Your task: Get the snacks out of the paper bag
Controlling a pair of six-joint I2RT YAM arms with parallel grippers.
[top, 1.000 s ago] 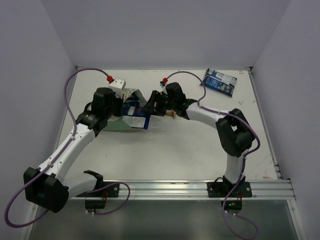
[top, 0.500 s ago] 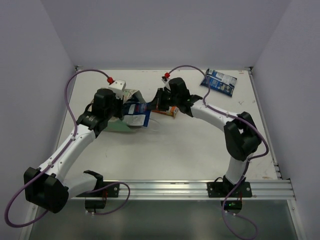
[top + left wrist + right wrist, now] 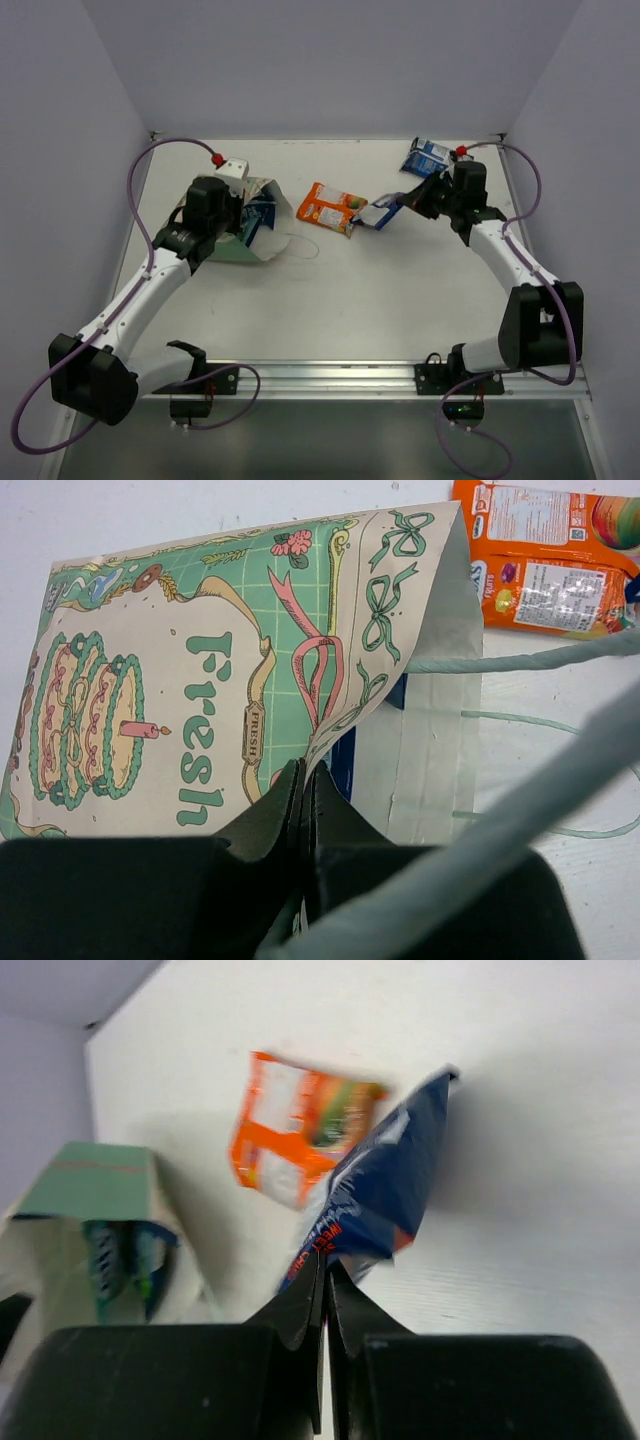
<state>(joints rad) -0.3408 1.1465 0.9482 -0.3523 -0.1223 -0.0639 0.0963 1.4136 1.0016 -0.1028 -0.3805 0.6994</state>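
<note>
The paper bag lies on its side in the left half of the desk. Its long axis runs left to right and its mouth faces the right edge, with the thin handles looping out onto the bare top. The left gripper is clamped on the bag's upper rim, its fingers pressed together with the printed wall pinched between them. Just beyond the mouth, toward the desk's middle, the orange packet lies flat, its long axis roughly left to right and slightly skewed. Just beside its right end is the dark blue packet. The right gripper pinches it by one edge with fingers closed, and its free end points toward the bag. Whether it touches the desk I cannot tell. A second dark blue and white packet sits at the far right corner, partly behind the right arm. Bare top stretches from the packets to the near edge. The right wrist view looks into the bag's mouth, where blue-green packets show. The left wrist view shows just a dark blue sliver there.
</note>
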